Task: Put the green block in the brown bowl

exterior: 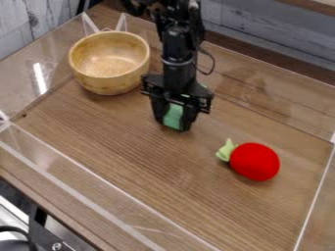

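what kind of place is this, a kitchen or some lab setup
Most likely a robot test bench, not a kitchen. A wooden tabletop is fenced by clear plastic walls, and it holds only props: a brown bowl, a green block under the gripper, and a red toy.

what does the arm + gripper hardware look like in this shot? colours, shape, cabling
The arm is all black, built from slim boxy segments, and comes down from the top edge of the frame. The gripper is black too: a wider crossbar carrying two short, straight parallel fingers. A thin dark cable seems to loop beside the wrist. No markings or labels are legible at this size.
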Controlling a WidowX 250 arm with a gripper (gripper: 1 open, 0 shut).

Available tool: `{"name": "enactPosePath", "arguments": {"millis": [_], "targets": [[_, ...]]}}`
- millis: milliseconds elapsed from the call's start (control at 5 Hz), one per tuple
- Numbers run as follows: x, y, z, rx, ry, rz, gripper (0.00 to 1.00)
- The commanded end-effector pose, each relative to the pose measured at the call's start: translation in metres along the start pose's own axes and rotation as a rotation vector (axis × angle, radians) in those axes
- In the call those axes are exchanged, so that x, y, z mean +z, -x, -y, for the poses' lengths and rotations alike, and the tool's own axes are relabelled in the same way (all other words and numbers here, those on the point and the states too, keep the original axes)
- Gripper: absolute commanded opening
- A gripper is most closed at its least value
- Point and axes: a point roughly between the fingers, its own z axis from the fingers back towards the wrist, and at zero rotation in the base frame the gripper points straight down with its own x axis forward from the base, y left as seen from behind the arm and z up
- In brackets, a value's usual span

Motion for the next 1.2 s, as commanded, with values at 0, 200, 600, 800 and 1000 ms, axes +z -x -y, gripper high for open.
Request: {"name": "enactPosePath", "arguments": {"millis": [0,200,600,800,1000], "targets": [[0.04,-0.009,-0.007,0.065,0.009,0.095,0.0],[0.061,-0.019,-0.022,0.159,0.005,0.138,0.0],[0.085,-0.028,-0.08,0.327,-0.024,0.167,0.0],[0.088,-0.028,-0.115,0.399,-0.046,0.166,0.0],[0.084,-0.025,-0.132,0.401,-0.061,0.152,0.0]]}}
